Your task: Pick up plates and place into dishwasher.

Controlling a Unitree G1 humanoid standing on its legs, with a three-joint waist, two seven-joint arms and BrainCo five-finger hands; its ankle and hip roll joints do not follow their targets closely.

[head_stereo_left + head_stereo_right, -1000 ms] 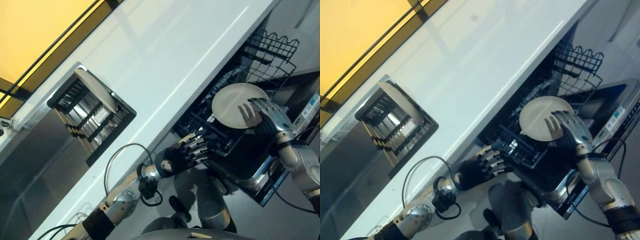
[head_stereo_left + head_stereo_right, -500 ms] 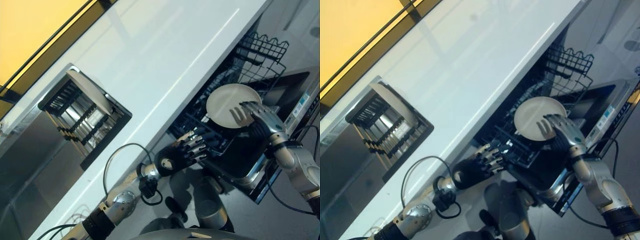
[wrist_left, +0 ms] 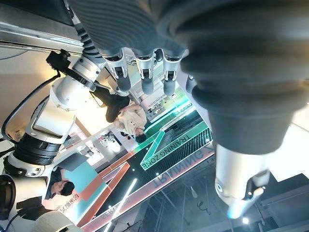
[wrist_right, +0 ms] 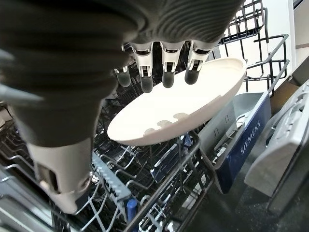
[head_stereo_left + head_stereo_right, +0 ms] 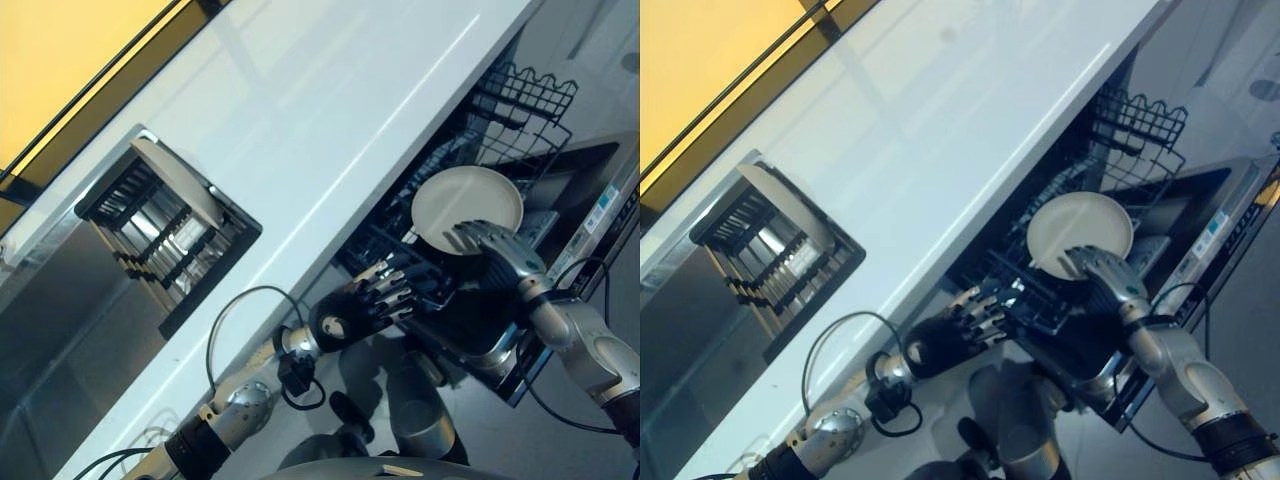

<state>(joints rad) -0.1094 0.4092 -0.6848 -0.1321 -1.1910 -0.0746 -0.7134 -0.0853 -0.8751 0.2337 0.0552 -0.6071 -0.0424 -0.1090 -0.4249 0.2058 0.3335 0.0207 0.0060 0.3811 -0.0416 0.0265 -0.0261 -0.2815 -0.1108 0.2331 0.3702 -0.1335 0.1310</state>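
Your right hand (image 5: 490, 248) has slipped down the plate (image 5: 466, 193) since half a second ago: then its fingers lay across the plate's face, now they lie across its lower part. In the right wrist view the fingers (image 4: 166, 72) are straight and apart from the rim, holding nothing. The plate sits tilted on edge in the dishwasher rack (image 5: 1137, 128), standing without your hand. Your left hand (image 5: 372, 300) has not shifted; it hovers below the bench (image 5: 330, 120) edge near the rack's front, fingers loosely extended, empty. Count one plate in the dishwasher and one more plate (image 5: 178, 180) leaning in the drying rack (image 5: 150, 240) set into the bench.
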